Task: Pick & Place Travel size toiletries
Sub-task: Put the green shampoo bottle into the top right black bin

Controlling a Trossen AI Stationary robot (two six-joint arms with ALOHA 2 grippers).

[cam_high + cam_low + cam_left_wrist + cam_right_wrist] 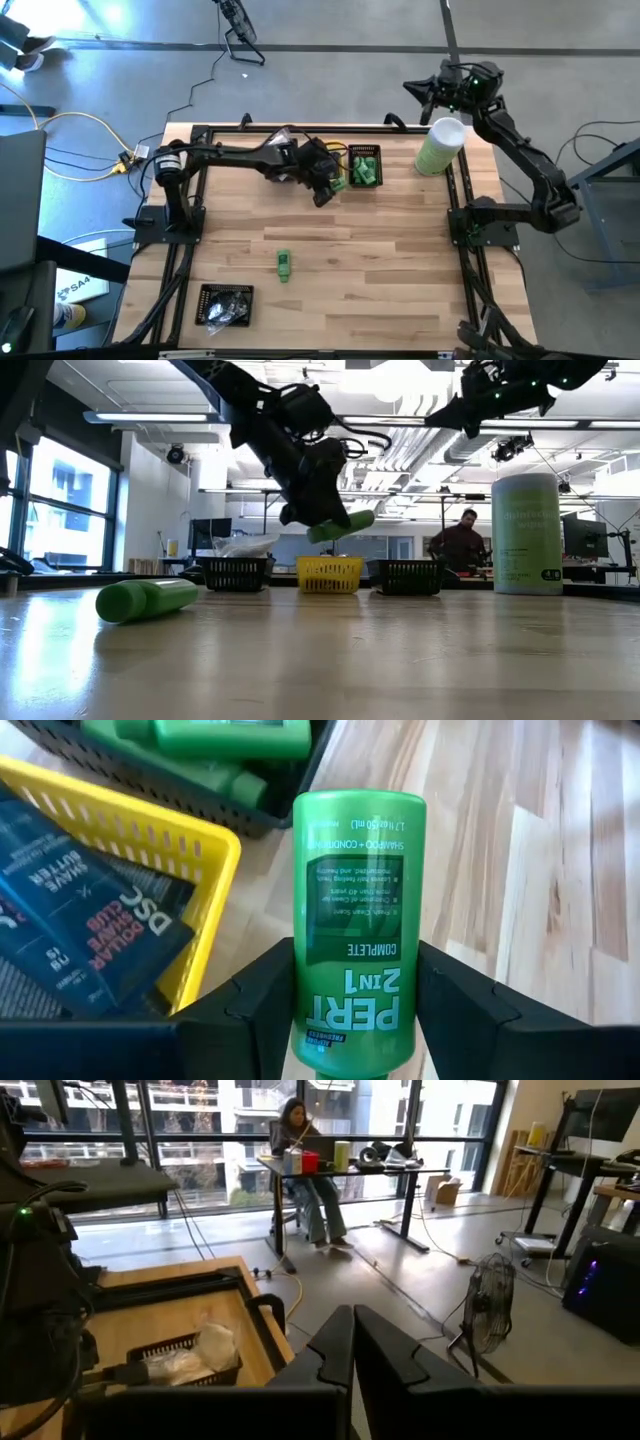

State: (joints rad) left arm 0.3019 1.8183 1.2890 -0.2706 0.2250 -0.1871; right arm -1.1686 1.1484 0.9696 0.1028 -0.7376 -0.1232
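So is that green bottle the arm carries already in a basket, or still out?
Out. The green bottle is clamped in the left gripper, in the air beside the black basket.

Open worktop (360, 250) fills the middle; baskets (364, 166) and a tall cylinder (440, 146) crowd the far edge.

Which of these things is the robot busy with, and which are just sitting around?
Part of the job:
- green plastic shampoo bottle gripped by the left gripper
- green bottle lying on the wooden table
- green bottles in the black mesh bin
- dark blue tubes in the yellow mesh bin

Just sitting there:
- tall pale-green cylinder with white lid
- right gripper, shut, off the table's edge
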